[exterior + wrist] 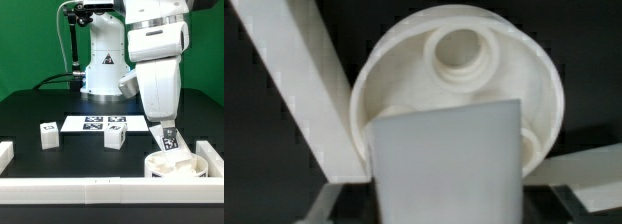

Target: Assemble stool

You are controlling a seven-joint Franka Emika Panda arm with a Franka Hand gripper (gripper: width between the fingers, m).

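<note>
Black bench [30,110] surface is seen in front of a green backdrop. The round white seat [160,166] of the stool is located on the bench at the exterior view's right, in the corner formed by two white border rails [90,187]. More than one round socket [464,50] in the seat's face is visible in the wrist view.

A blocky white leg [446,150] bearing a tag is held upright directly over the seat. Whether its lower end touches the seat cannot be determined. The tool [170,140] is clamped on this leg, with the dark fingers [580,195] set against two opposite sides of it.

A second leg [115,139] is placed just beside the marker board [98,123]. A third leg [47,134] is placed near the board's end at the exterior view's left. Both are well apart from the seat.
</note>
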